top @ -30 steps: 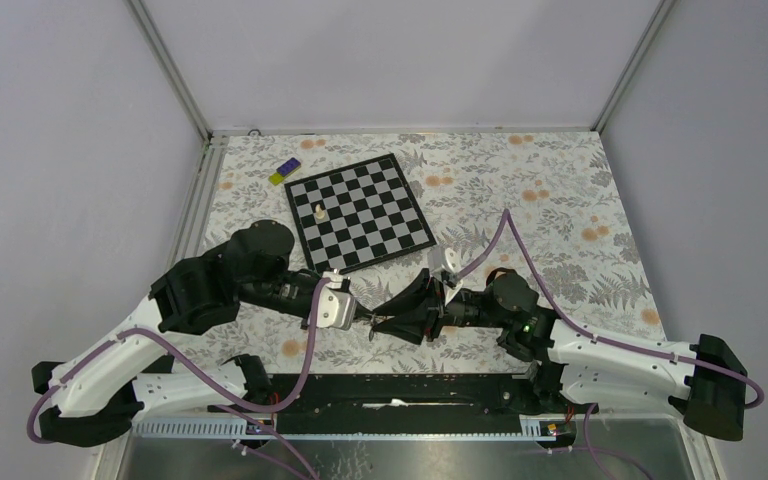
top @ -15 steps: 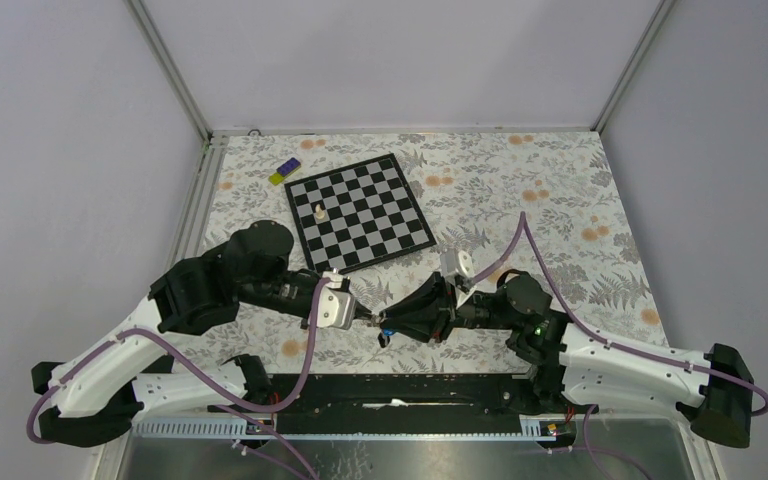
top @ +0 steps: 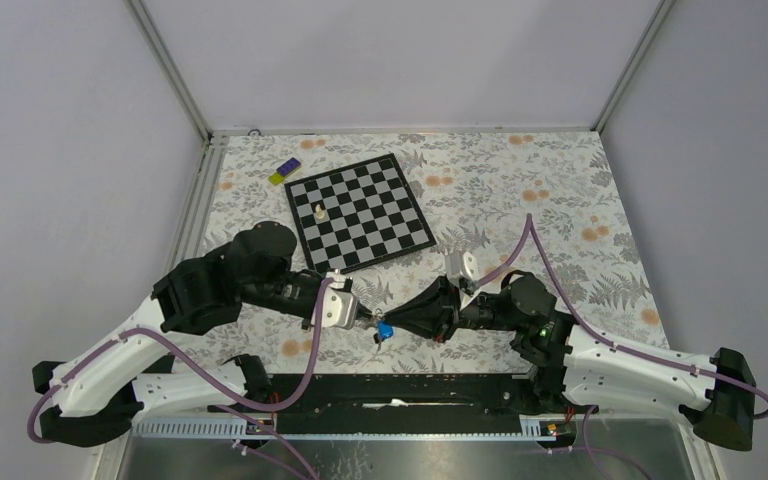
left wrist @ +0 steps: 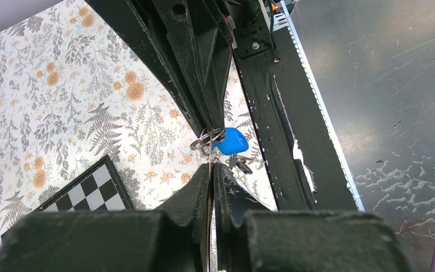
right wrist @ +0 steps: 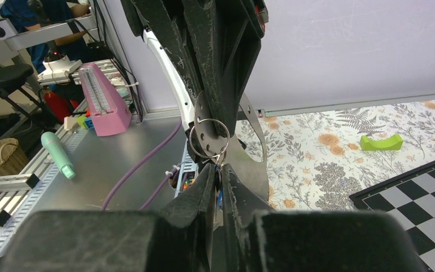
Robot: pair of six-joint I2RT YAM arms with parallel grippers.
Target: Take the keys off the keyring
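Both grippers meet tip to tip above the table's near edge. My left gripper (top: 364, 317) is shut on a thin silvery plate, seen edge-on between its fingers in the left wrist view (left wrist: 213, 168). The keyring (left wrist: 206, 137) hangs just past its tips with the blue tag (left wrist: 230, 141) and dark-headed keys (left wrist: 239, 165) below it. My right gripper (top: 392, 322) is shut on the keyring at the tag; blue shows between its fingers in the right wrist view (right wrist: 219, 168). The wire ring (right wrist: 208, 137) stands above its tips. The tag (top: 384, 330) dangles between the grippers.
A chessboard (top: 360, 212) with a white chess piece (top: 319, 211) lies behind the grippers. A small yellow-and-purple block (top: 284, 170) sits at the back left. The black base rail (top: 390, 390) runs along the near edge, close below the grippers.
My right arm has moved only slightly, and its gripper has closed. The blue tag has come into view, hanging between the tips. The left arm has barely moved.
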